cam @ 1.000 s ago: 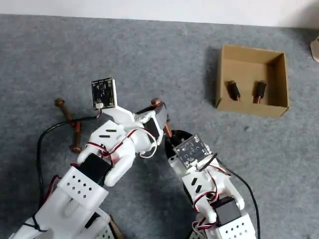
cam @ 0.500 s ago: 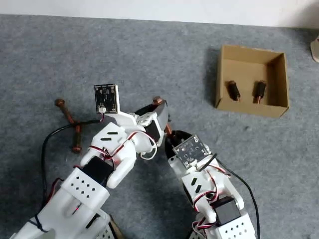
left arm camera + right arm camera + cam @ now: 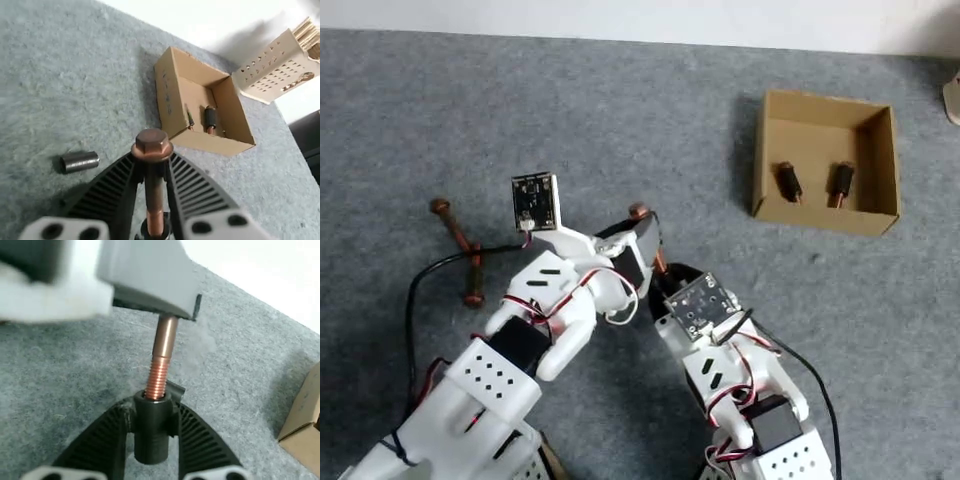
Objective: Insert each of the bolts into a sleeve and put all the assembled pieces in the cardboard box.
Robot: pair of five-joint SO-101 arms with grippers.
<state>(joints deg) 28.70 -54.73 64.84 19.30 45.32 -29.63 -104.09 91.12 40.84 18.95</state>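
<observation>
My left gripper [image 3: 151, 161] is shut on a copper bolt [image 3: 152, 145], hex head up, seen in the high view as bolt [image 3: 639, 212]. My right gripper [image 3: 150, 416] is shut on a black sleeve [image 3: 150, 432] held upright. The bolt's threaded end [image 3: 157, 379] sits in the sleeve's top opening, under the left gripper's body. The cardboard box [image 3: 820, 110] stands at the back right with two assembled pieces [image 3: 788, 182] [image 3: 840, 185] inside. Two loose bolts [image 3: 450, 226] [image 3: 474, 275] lie nearly end to end at the left. A loose sleeve [image 3: 80, 161] lies on the carpet.
Grey carpet covers the table. A white perforated basket [image 3: 280, 67] stands beyond the box. A box corner [image 3: 306, 432] shows beside the right gripper. The two arms meet at the middle front, with open carpet between them and the box.
The left arm has lowered slightly, bringing the bolt down toward the right gripper's sleeve. The right arm has hardly moved.
</observation>
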